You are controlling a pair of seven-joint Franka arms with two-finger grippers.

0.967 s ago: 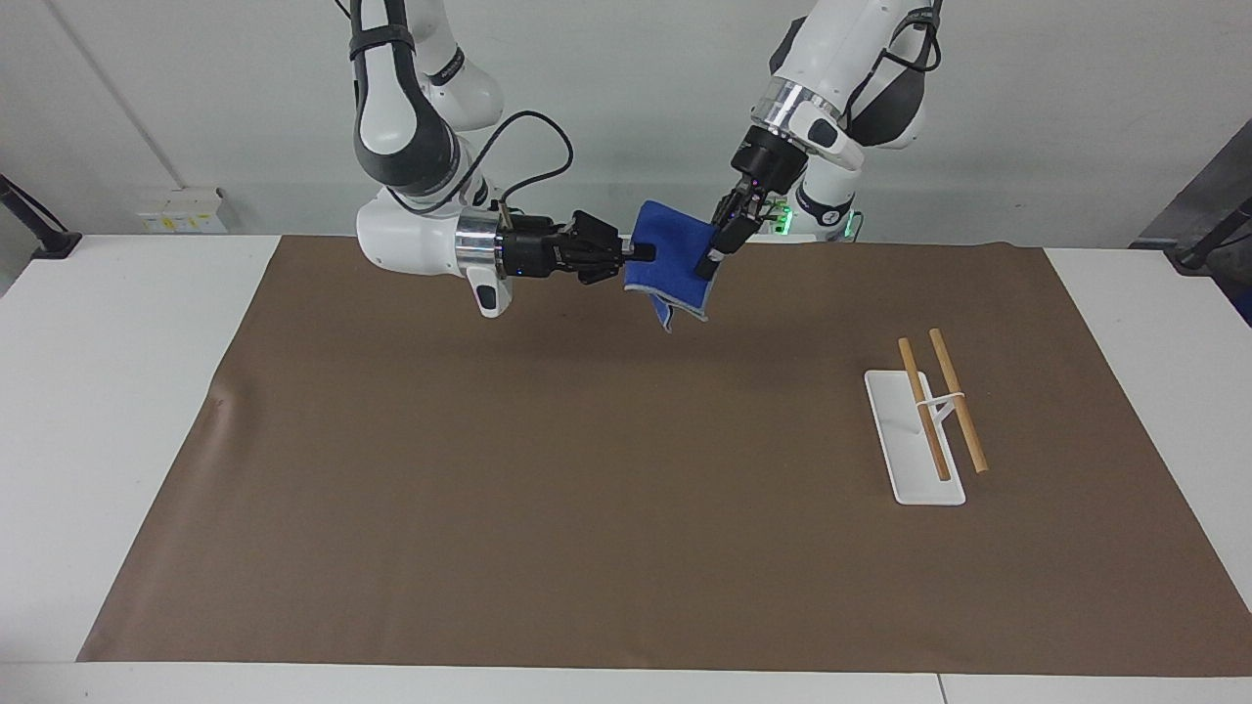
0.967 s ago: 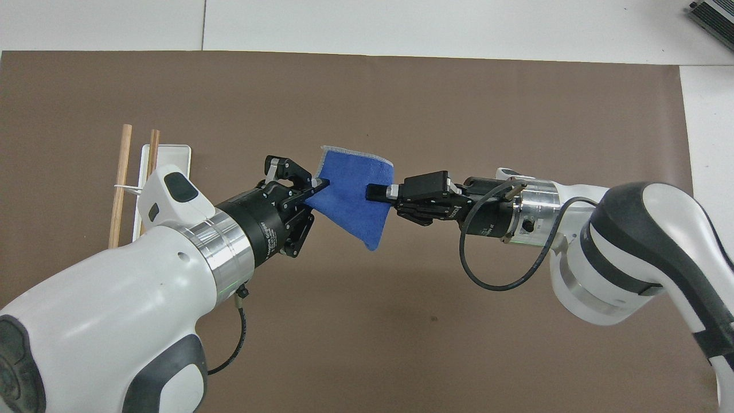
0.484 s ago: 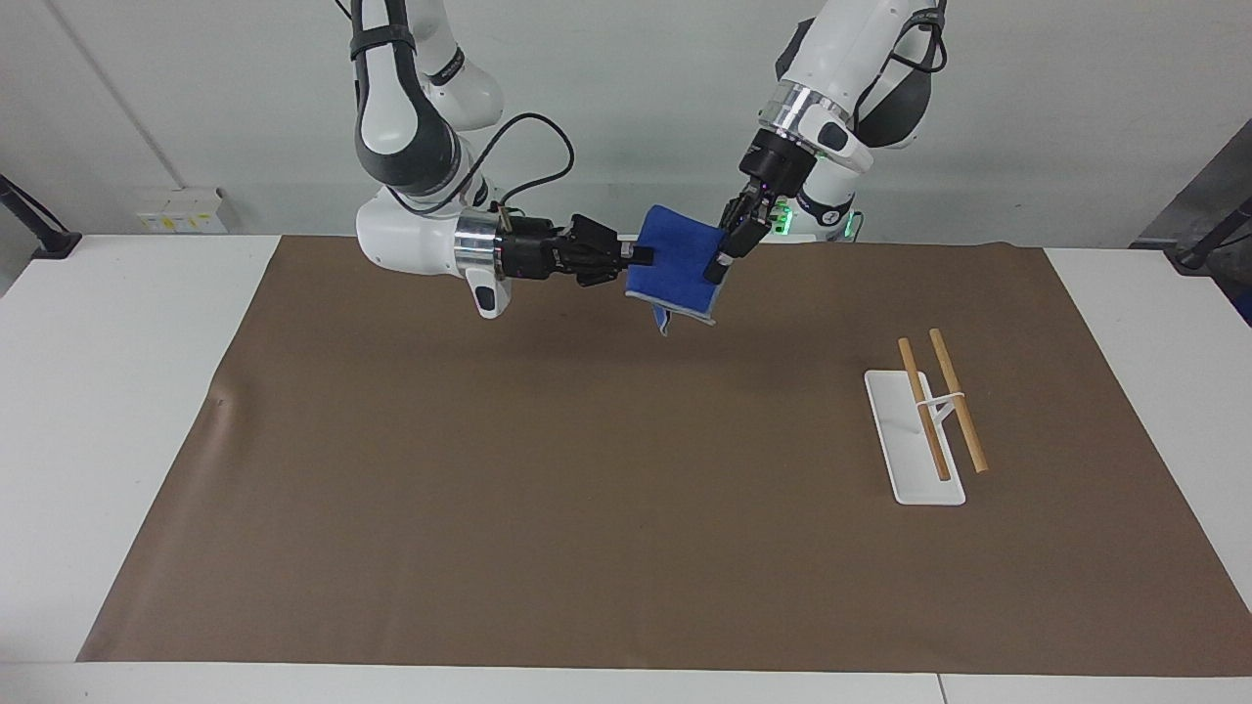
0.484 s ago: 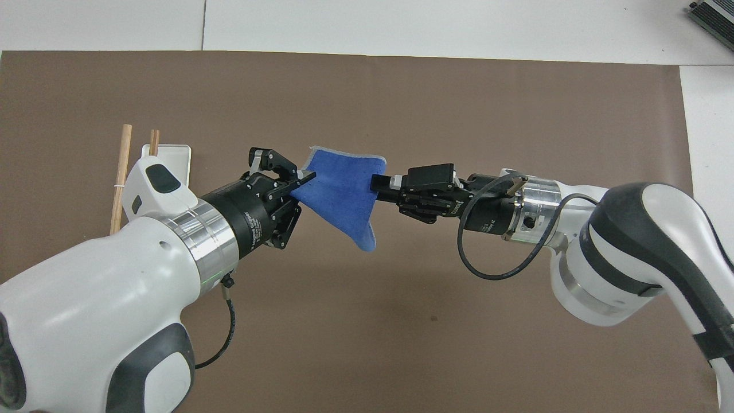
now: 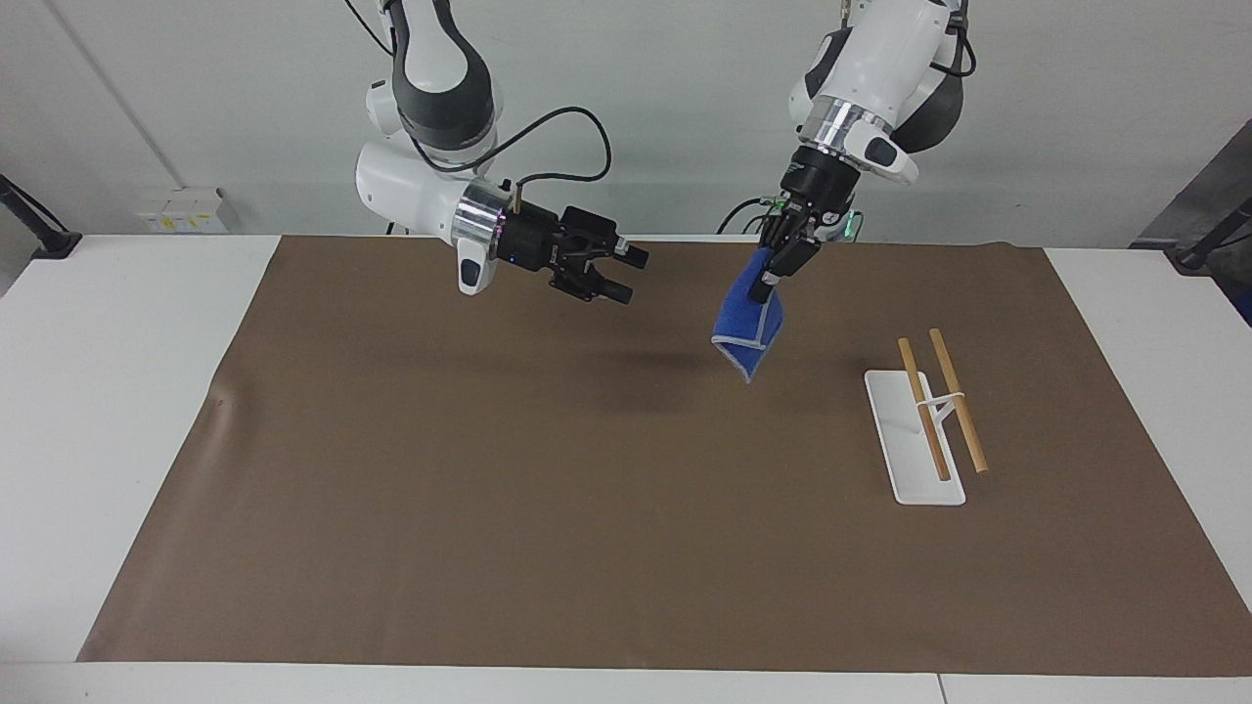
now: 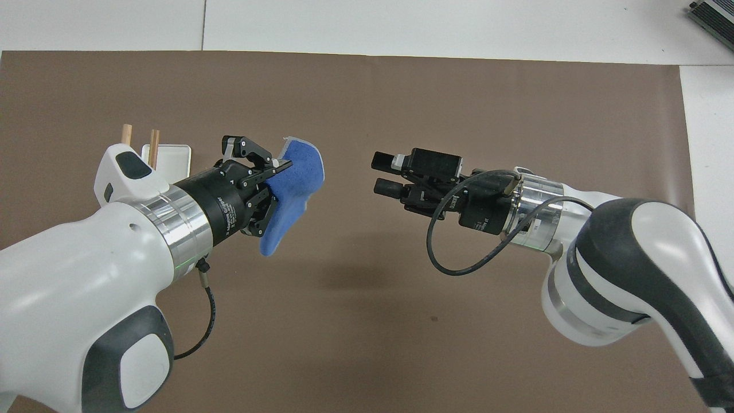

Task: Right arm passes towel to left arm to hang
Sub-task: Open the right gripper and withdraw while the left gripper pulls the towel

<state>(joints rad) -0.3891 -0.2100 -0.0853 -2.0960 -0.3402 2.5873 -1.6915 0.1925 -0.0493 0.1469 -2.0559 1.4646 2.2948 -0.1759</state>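
Observation:
The bright-blue towel (image 5: 748, 323) hangs folded from my left gripper (image 5: 766, 281), which is shut on its upper edge and holds it in the air over the brown mat. The towel also shows in the overhead view (image 6: 292, 189), at the left gripper (image 6: 275, 172). My right gripper (image 5: 626, 277) is open and empty, in the air over the mat, a clear gap away from the towel; it also shows in the overhead view (image 6: 383, 174). A white rack (image 5: 915, 435) with two wooden rods stands toward the left arm's end of the table.
A brown mat (image 5: 548, 508) covers most of the white table. The rack's white base and rod ends (image 6: 155, 152) show partly in the overhead view, the rest hidden by the left arm. A wall socket (image 5: 181, 210) sits by the table's edge at the right arm's end.
The right gripper has let go of the towel, opened and drawn back. The left gripper, still shut on the towel, has carried it toward the rack; the towel now hangs down.

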